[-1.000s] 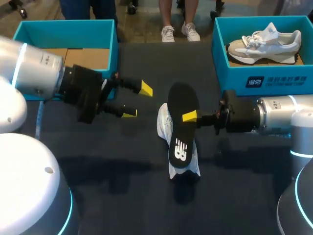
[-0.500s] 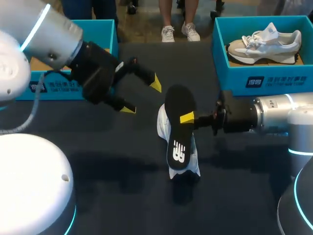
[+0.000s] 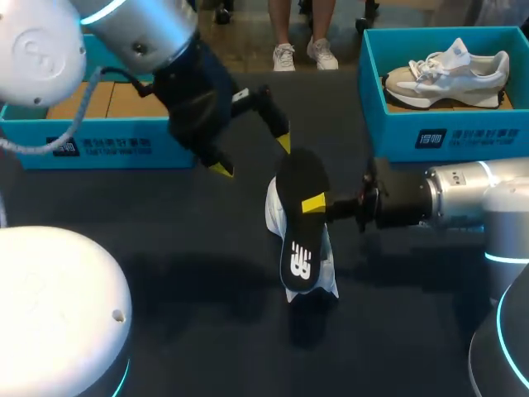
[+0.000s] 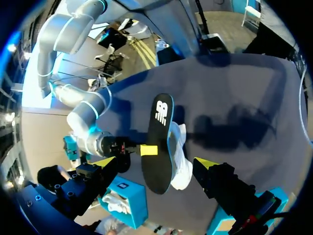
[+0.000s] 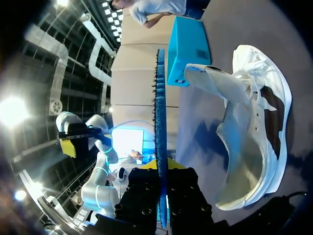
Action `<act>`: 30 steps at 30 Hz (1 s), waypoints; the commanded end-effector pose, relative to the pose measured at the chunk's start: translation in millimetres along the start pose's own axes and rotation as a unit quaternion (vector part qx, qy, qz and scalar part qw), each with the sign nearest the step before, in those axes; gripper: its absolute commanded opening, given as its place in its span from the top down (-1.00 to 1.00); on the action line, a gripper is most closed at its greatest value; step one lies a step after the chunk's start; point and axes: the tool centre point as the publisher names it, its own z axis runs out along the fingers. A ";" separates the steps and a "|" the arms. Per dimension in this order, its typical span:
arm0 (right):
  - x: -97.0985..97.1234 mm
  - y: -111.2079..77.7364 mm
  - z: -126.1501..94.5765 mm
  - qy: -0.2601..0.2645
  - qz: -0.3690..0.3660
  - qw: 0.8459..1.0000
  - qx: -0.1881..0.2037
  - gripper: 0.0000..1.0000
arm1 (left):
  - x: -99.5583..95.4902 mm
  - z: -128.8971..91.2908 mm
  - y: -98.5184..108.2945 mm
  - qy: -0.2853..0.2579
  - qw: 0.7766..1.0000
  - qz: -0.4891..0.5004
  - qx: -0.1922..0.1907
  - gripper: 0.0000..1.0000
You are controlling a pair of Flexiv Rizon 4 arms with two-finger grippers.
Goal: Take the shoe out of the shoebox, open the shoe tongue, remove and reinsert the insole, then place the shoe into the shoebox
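Currently mid-swap: right gripper pinches the flat black foam insole on edge over the white sneaker lying on the dark table. Left gripper hangs spread and empty at the insole's 10 o'clock. Next, probably: brace sneaker, reinsert insole.

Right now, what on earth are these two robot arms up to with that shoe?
The right gripper is shut on a black insole, holding it over the white shoe that lies on the table. The left gripper hangs open near the insole's upper end, not gripping it. A second shoe sits in the blue shoebox on the right.
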 end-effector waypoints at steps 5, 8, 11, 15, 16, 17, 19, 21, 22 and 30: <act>-2.1 0.7 6.1 0.001 -0.002 1.000 0.000 1.00 | -19.1 9.5 8.2 0.167 0.986 0.016 -0.002 -1.00; -1.7 0.8 6.6 0.001 -0.004 1.000 0.001 1.00 | -22.7 12.0 8.6 0.178 0.984 0.014 0.004 -1.00; -1.6 0.9 6.7 0.000 -0.005 1.000 0.001 1.00 | -26.3 15.0 11.1 0.185 0.983 0.015 0.003 -1.00; -1.6 1.0 7.5 0.001 -0.007 1.000 0.001 1.00 | -30.3 18.2 12.6 0.190 0.982 0.017 -0.002 -1.00; -1.7 1.0 7.7 0.002 -0.007 1.000 0.001 1.00 | -30.7 18.3 12.5 0.191 0.981 0.018 -0.001 -1.00; -1.7 1.1 7.7 0.002 -0.008 1.000 0.001 1.00 | -31.3 19.8 12.8 0.192 0.981 0.019 -0.001 -1.00; -1.8 1.1 7.8 0.002 -0.008 1.000 0.001 1.00 | -31.7 21.1 13.6 0.192 0.981 0.019 -0.003 -1.00; -1.9 1.2 7.9 0.002 -0.008 1.000 0.000 1.00 | -32.2 21.7 14.0 0.192 0.981 0.019 -0.004 -1.00; -1.9 1.2 7.8 0.002 -0.009 1.000 0.000 1.00 | -32.2 21.7 14.0 0.192 0.981 0.019 -0.004 -1.00; -0.7 4.0 6.7 0.001 -0.011 1.000 0.001 1.00 | -31.3 22.3 15.3 0.189 0.982 0.016 -0.006 -1.00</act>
